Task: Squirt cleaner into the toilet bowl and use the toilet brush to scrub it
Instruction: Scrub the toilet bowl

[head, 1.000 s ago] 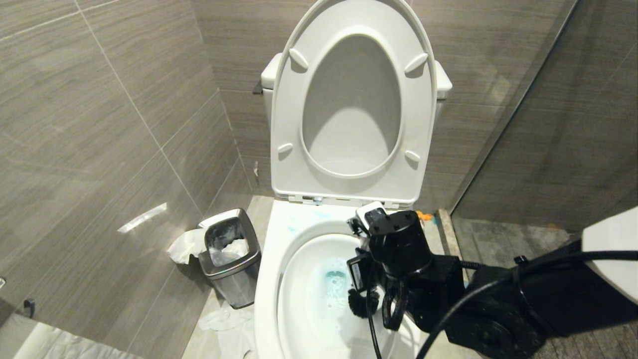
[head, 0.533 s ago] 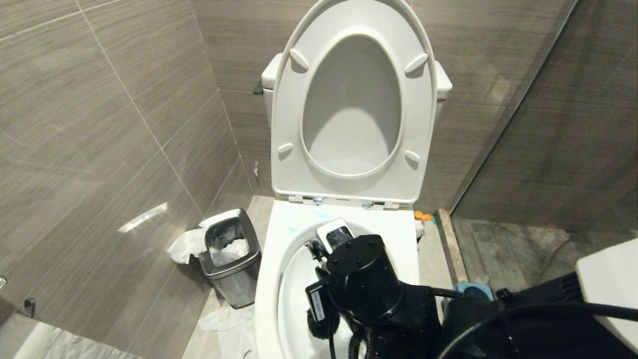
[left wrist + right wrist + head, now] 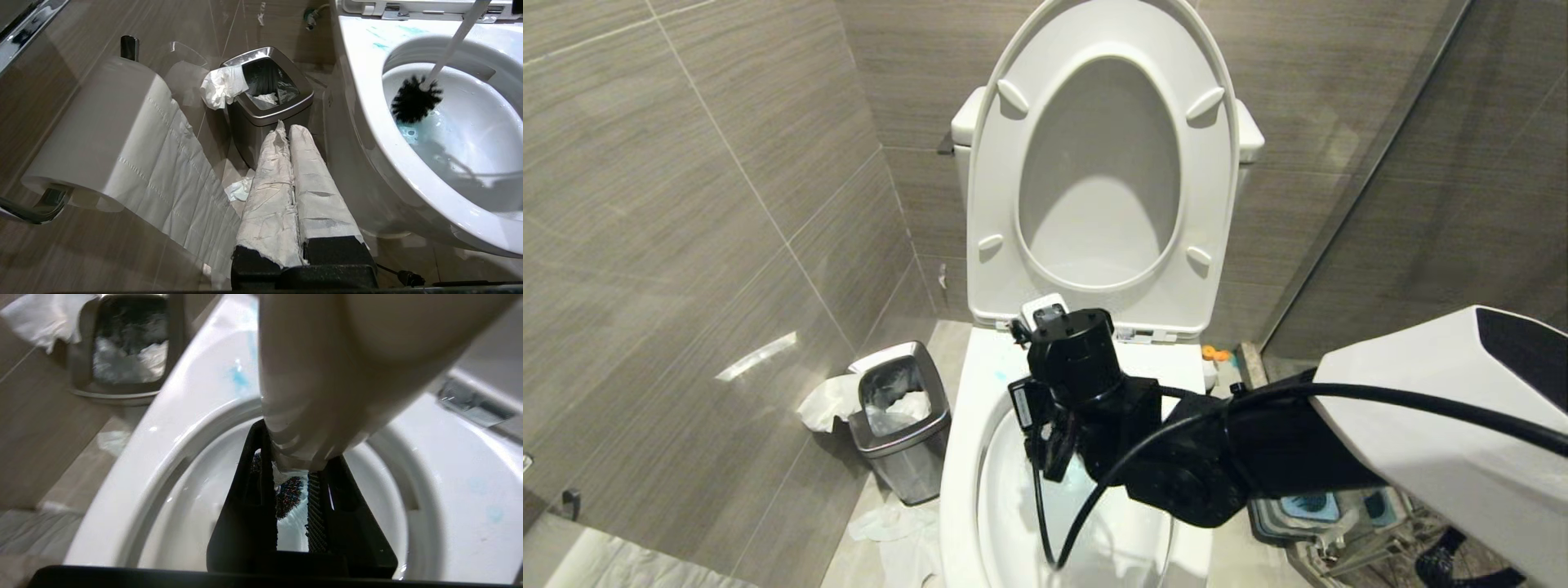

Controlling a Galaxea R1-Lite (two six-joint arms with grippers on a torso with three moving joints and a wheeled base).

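Toilet bowl: big, rigid, glazed ceramic, slippery when wet; fixed, nothing to grip. Cleaner: thin blue tint in water, smears on rim.

Toilet brush: light, stiff slim handle, springy bristles against inner bowl wall; best held high on handle.

Right hand: over bowl, narrowly parted, clenched on white handle, probably near flared end.

Left hand: parked beside toilet, closed, paper-wrapped fingers together, empty.

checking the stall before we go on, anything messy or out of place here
Yes. Crumpled tissue hangs over the rim of the bin, and more paper lies on the floor beside the toilet. Blue cleaner smears sit on its rim, outside the bowl.
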